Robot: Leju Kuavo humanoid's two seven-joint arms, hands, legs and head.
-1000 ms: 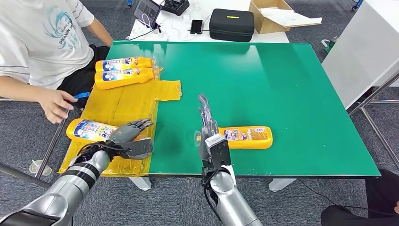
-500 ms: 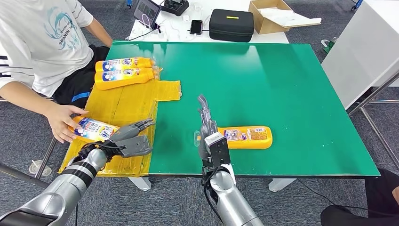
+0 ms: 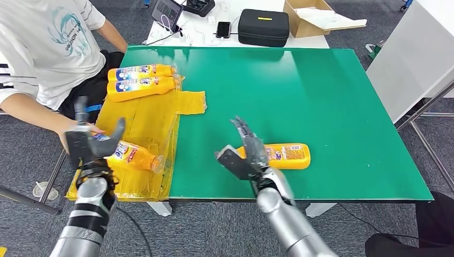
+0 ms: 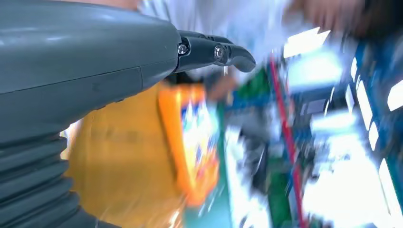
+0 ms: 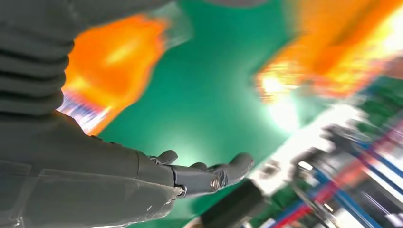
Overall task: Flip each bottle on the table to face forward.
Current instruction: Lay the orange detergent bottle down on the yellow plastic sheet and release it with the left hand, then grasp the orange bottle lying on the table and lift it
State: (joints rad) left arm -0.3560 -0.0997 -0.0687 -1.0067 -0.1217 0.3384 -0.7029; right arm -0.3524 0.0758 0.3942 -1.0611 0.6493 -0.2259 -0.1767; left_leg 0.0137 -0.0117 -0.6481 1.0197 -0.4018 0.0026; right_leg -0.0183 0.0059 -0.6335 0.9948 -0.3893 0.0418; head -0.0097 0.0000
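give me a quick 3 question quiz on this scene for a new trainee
1. True or false: the bottle on the green table lies next to the right hand.
2. How many bottles lie side by side at the far end of the yellow sheet?
3. What is near the left hand? A) a black case B) a bottle with a person's hand behind it C) a cardboard box

Key:
1. True, that bottle lies flat.
2. Two.
3. B, the bottle and the person's hand.
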